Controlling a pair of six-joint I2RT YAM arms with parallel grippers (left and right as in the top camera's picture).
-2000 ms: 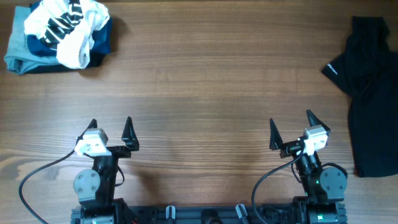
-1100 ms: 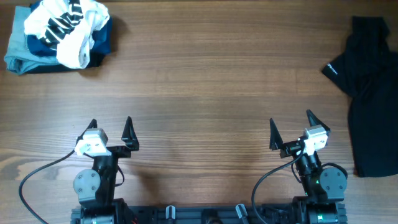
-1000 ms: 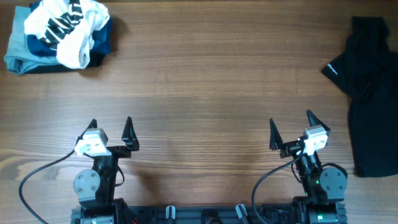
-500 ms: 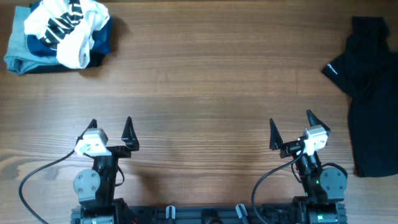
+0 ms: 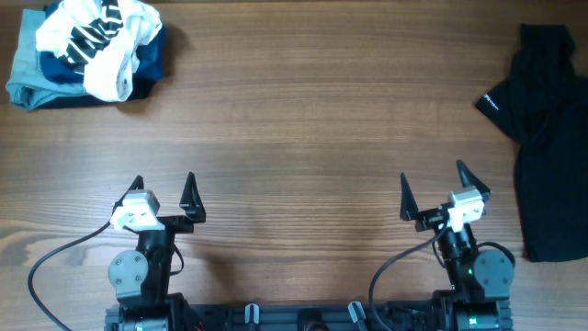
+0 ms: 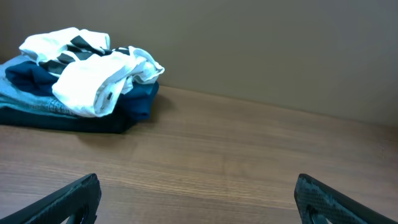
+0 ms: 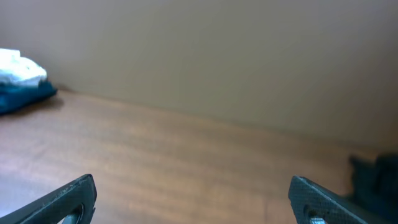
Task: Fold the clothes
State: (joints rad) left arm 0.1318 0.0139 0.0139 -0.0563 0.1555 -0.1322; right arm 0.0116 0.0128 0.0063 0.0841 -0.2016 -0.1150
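Right gripper (image 5: pixel 431 175) nudged upward over wooden table (image 5: pixel 294 119).

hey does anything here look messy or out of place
The black shirt lies crumpled at the right edge of the overhead view, partly cut off. The white garment sits rumpled atop the folded blue garments at top left.

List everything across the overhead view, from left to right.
Pile of white, navy and light-blue garments → left gripper → right gripper → black shirt.
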